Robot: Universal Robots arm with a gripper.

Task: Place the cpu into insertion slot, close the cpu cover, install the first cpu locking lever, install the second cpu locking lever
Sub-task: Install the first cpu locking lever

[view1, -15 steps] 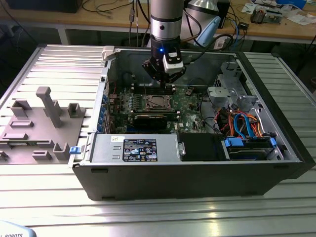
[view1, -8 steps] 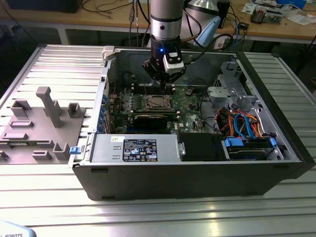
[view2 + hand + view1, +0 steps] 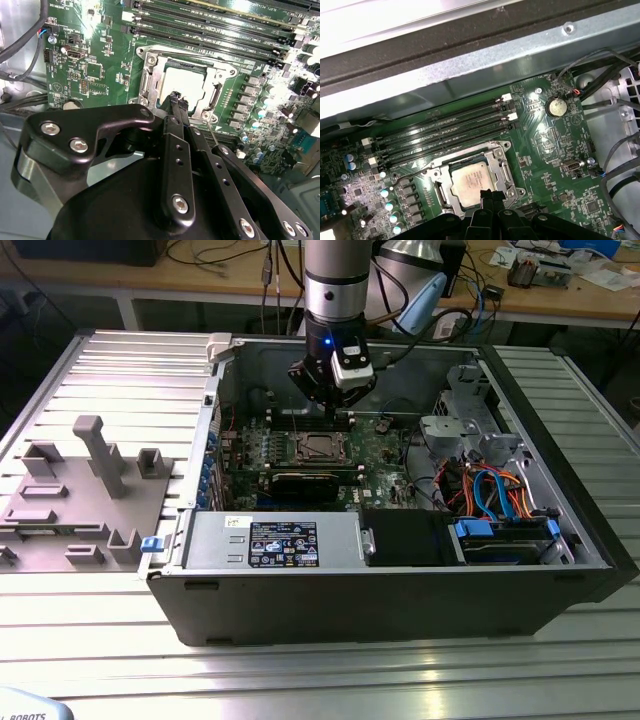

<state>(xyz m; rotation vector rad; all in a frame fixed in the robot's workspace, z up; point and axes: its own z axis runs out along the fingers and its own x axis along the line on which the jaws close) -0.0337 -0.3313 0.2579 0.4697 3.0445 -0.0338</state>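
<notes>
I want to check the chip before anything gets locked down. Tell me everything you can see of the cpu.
The cpu is a small flat square chip with a pale silvery-grey metal face bearing faint print. It lies flat and level in the socket on the green motherboard, with the cpu cover, a silvery metal frame, down around it so its face shows through the open centre. In both wrist views the gripper has its black tips together at the chip's near edge; whether they touch it I cannot tell.
</notes>
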